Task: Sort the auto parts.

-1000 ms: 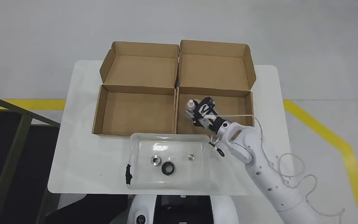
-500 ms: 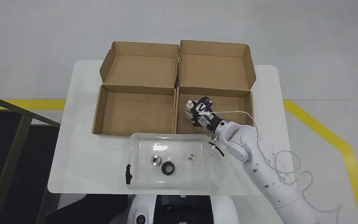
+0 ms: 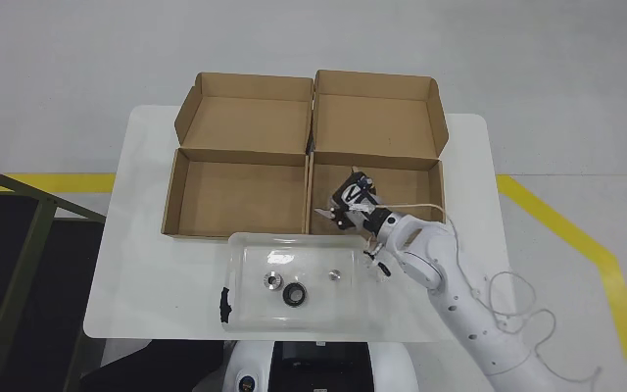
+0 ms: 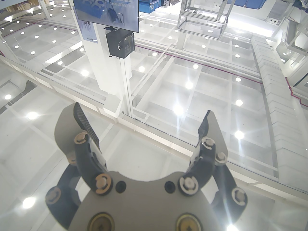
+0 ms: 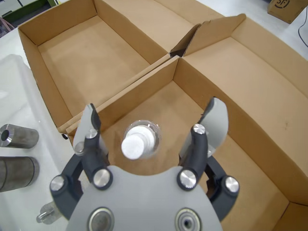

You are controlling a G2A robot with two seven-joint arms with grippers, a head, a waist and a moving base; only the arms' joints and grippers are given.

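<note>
**White part loose between spread fingers, over the right box**

The right gripper (image 5: 154,106) hangs over the right box (image 5: 252,133) with its fingers spread wide, gripping nothing. The white part (image 5: 139,141) sits between them and touches neither. Its long axis points straight up at the palm, and I cannot tell whether it rests on the box floor. The metal cylinders (image 5: 19,135) lie in the clear tray (image 3: 240,294), back toward this hand's wrist and off to one side. This arm is therefore probably the nearer one for another pick. The left gripper (image 4: 142,109) is splayed and empty, aimed at the ceiling.
</note>
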